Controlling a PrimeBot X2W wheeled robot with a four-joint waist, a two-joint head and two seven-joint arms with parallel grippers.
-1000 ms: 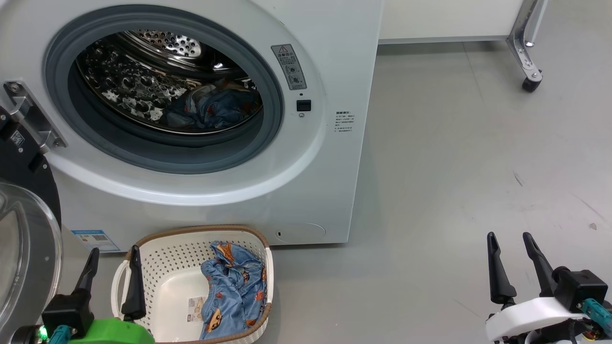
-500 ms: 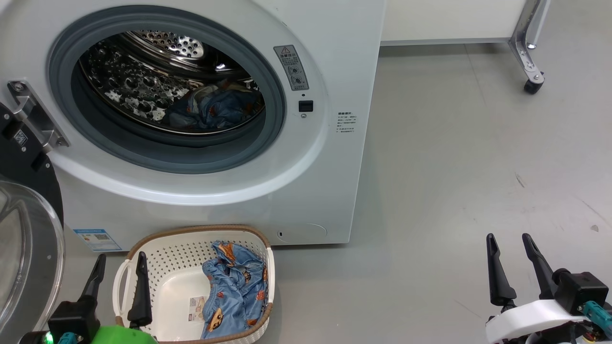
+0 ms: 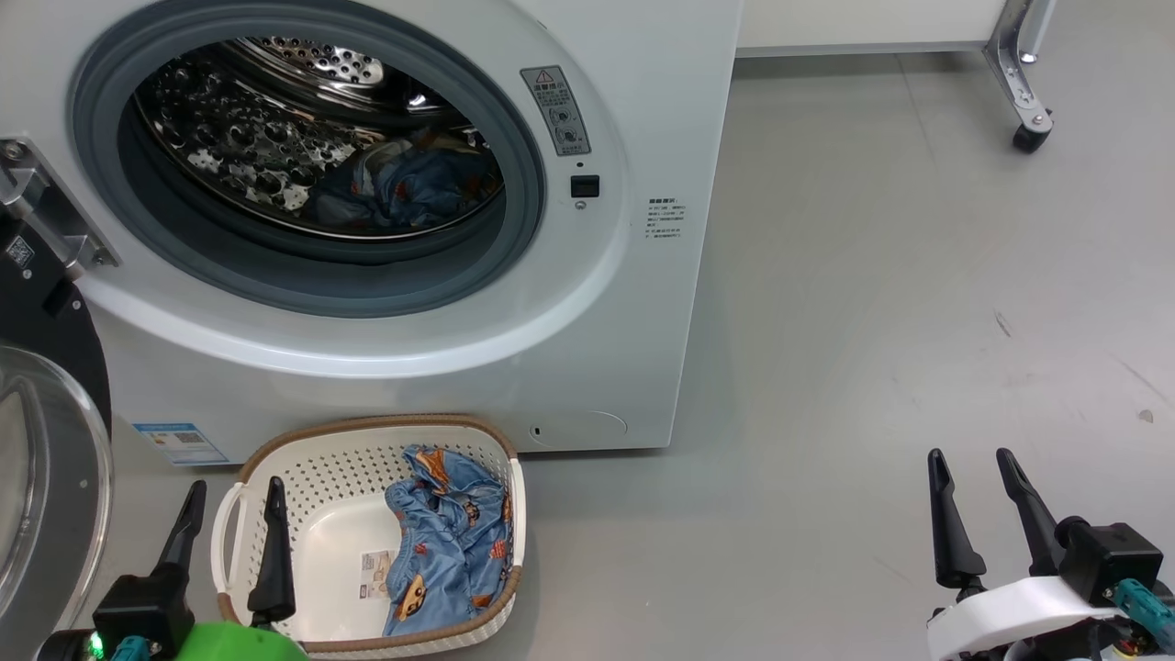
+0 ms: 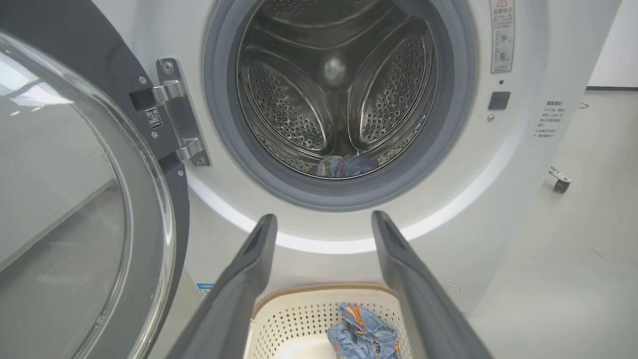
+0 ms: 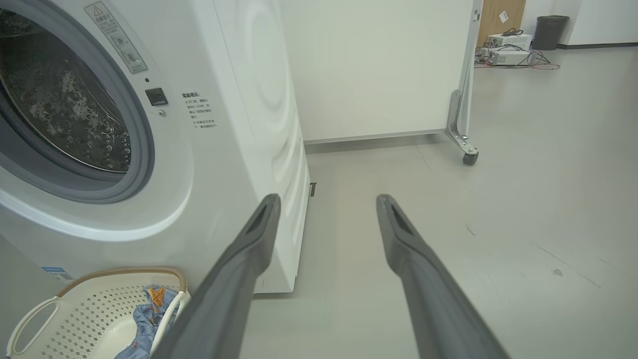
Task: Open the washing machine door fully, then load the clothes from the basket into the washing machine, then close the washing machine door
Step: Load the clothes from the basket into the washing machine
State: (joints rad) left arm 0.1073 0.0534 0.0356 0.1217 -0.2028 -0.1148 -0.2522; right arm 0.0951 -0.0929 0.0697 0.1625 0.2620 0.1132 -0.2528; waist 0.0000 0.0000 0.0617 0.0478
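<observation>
The washing machine door (image 3: pixel 37 459) stood swung wide at the nine o'clock edge of the head view. Its black ring hung from the metal hinge (image 3: pixel 55 220) and its clear glass bowl bulged toward the room. Just right of it, at seven o'clock, the left gripper (image 3: pixel 235 485) hovered with its two dark fingers spread apart and nothing between them. In that view one finger lay left of the basket's white handle and the other crossed its left wall; whether either touched could not be told.

The basket (image 3: pixel 367 426) sat on the floor (image 3: pixel 872 321) at six o'clock, just in front of the washing machine (image 3: pixel 587 349). The clothes (image 3: pixel 450 542), blue with orange-brown figures, were bunched against its right side beside a label (image 3: pixel 376 574) on the bare bottom.

Toward eleven o'clock, another blue bundle (image 3: pixel 404 188) lay low in the steel drum (image 3: pixel 239 138), behind the grey seal (image 3: pixel 303 285).

At five o'clock the right gripper (image 3: pixel 968 456) hung over the floor, fingers parted and empty, well apart from the machine and the basket. At one o'clock stood a metal leg on a caster (image 3: pixel 1028 138).
</observation>
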